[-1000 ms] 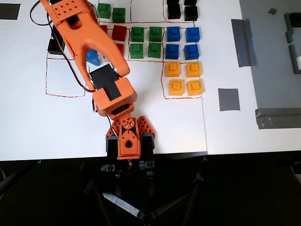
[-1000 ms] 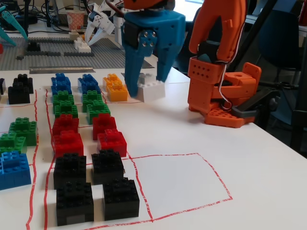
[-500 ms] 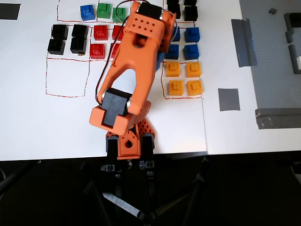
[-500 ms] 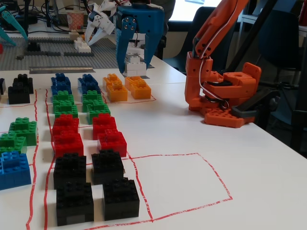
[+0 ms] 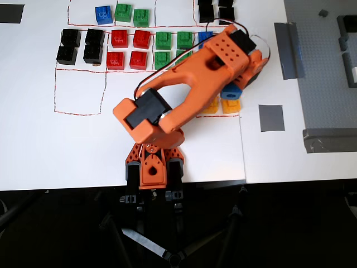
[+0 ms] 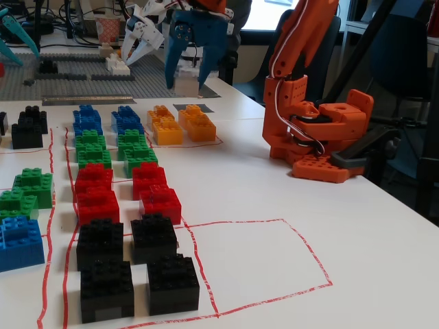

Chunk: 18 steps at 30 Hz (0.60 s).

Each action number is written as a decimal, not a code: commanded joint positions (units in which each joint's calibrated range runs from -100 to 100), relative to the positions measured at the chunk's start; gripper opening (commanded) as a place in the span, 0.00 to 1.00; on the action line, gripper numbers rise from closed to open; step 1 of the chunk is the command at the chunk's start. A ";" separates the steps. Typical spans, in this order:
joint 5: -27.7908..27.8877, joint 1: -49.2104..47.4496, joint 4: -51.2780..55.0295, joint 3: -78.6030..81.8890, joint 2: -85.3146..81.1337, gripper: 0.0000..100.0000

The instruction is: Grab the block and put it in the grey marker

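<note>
In the fixed view my gripper (image 6: 189,83), with blue fingers (image 6: 208,65), hangs at the far end of the table, shut on the white block (image 6: 186,78). It holds the block just above the table, over the orange bricks, on the near side of the grey marker (image 6: 193,107). In the overhead view the orange arm covers the block, and only a blue part of the gripper (image 5: 230,92) shows under the wrist. There the grey marker (image 5: 271,118) lies flat to the right of the gripper, apart from it.
Rows of black (image 5: 75,46), red (image 5: 129,48), green (image 5: 173,42) and blue bricks (image 5: 103,14) fill the red-outlined boxes. A grey studded baseplate (image 5: 323,67) with grey tape strips (image 5: 289,50) lies at the right. An outlined box (image 5: 80,92) holds nothing.
</note>
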 commanded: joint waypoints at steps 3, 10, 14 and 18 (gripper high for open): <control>4.15 8.57 -4.21 -13.19 4.27 0.00; 8.11 17.81 -8.29 -23.99 16.54 0.00; 9.28 21.22 -9.76 -29.98 23.18 0.00; 9.62 22.80 -9.76 -34.88 28.11 0.00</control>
